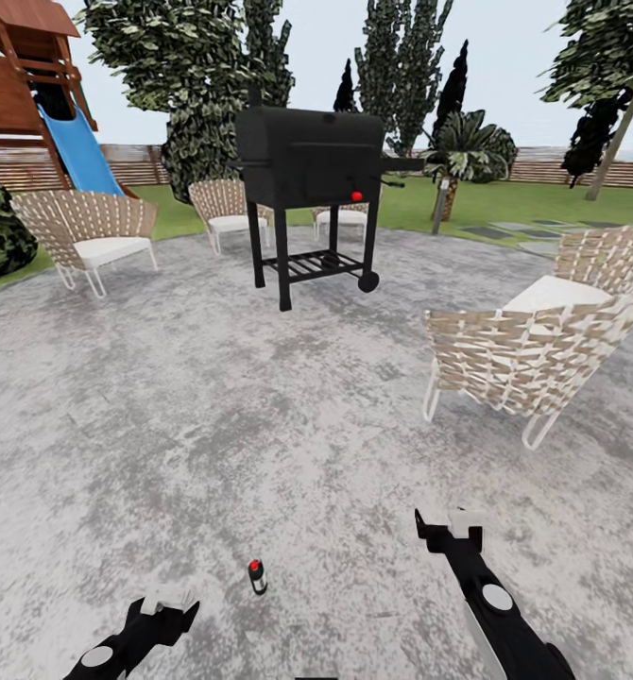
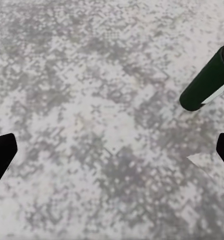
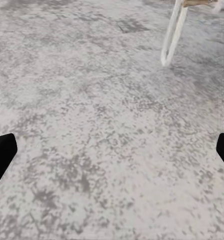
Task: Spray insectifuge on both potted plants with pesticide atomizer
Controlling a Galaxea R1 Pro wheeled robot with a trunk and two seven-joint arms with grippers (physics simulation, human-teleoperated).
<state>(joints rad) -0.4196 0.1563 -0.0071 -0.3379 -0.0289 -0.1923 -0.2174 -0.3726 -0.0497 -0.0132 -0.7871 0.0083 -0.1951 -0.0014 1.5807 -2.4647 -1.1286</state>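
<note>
- A round grey paved patio [image 1: 213, 406] spreads out from the robot, with green lawn, a brown slatted fence and tall trees behind it.
- A wooden play tower with a blue slide [image 1: 78, 151] stands at the far left, beyond the patio's edge.
- A black grill [image 1: 309, 179] on legs stands near the patio's far edge, a red knob on its front.
- Woven lounge chairs ring the patio; the nearest chair [image 1: 534, 349] sits toward its right edge, and others stand at the far left and behind the grill.
- The robot's two black arms reach in low at the near side. The right tool [image 1: 447, 529] hangs over bare paving with its jaws wide apart, holding nothing.
- The left tool [image 1: 165, 604] hovers low, jaws also spread wide and empty.
- The pesticide atomizer [image 1: 257, 577], a small dark bottle with a red top, stands on the paving near the patio's near edge, between the two tools and closer to the left one. From the left wrist, its dark green body [image 2: 207, 80] lies off to one side, not between the fingers.
- The step in hand looks like the approach to pick up the bottle. The next move likely calls for shifting the left tool sideways until the bottle sits between its jaws, then lowering and closing on the body.
</note>
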